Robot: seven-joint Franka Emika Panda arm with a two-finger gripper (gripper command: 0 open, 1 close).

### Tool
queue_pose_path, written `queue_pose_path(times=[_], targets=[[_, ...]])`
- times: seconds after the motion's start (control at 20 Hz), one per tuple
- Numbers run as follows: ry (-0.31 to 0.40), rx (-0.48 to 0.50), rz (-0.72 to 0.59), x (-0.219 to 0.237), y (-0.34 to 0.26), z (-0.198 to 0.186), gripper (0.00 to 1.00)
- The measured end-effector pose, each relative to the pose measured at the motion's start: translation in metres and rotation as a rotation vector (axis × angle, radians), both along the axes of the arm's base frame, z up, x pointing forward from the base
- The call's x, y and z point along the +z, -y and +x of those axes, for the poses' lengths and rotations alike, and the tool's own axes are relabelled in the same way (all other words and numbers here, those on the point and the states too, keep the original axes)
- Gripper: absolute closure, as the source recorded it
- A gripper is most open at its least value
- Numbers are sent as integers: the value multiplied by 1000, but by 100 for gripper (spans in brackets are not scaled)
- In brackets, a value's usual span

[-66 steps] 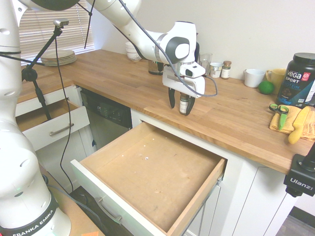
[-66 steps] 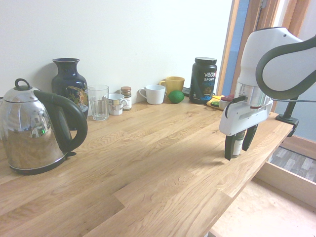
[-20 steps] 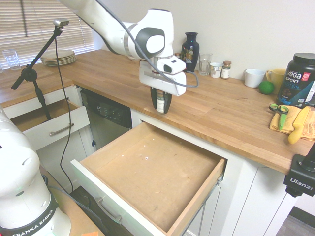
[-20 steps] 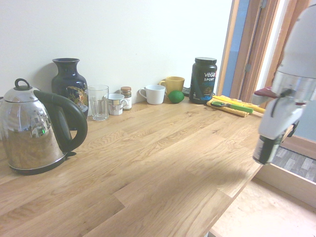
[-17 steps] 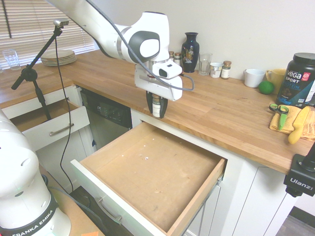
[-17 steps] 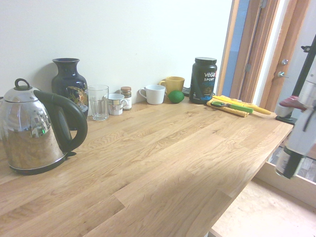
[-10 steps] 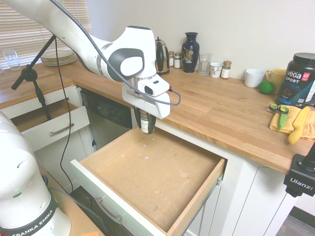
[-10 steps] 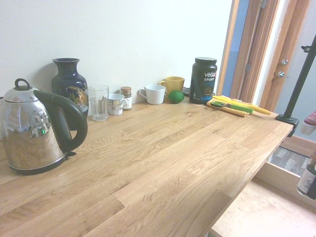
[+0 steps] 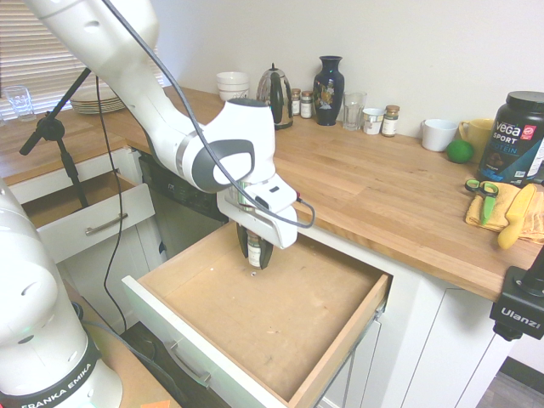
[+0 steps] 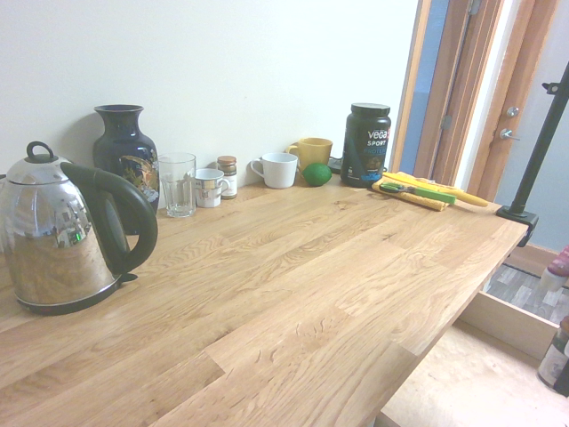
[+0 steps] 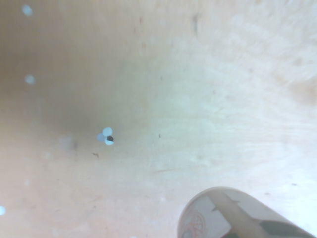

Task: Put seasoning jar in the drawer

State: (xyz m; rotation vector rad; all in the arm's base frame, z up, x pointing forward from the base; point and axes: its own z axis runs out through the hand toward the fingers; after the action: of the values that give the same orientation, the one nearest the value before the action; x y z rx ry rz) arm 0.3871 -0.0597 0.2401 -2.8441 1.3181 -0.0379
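Jar [image 9: 254, 248] lower, between fingers [image 9: 264, 255]

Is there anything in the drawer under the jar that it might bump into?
No, nothing visible is in the way. The hand holds the jar over the drawer, and the wood bottom below it is bare except for a few tiny specks.

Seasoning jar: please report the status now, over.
Gripper shut on the seasoning jar, pointing down. Jar inside the open drawer, near its back left, still well above the bare wood bottom. Nothing in the way below.
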Motion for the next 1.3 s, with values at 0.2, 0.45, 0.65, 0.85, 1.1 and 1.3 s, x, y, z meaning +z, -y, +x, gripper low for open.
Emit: queue_pose_path(times=[0.2, 0.45, 0.65, 0.85, 1.1, 1.3], targets=[[-30, -5, 2, -37, 4, -2, 100], [-69, -23, 0, -68, 13, -9, 100], [-98, -29, 0, -85, 13, -15, 0], [-102, -32, 0, -86, 10, -15, 0], [-102, -33, -3, -86, 11, -15, 0], [-102, -32, -4, -86, 10, -15, 0]])
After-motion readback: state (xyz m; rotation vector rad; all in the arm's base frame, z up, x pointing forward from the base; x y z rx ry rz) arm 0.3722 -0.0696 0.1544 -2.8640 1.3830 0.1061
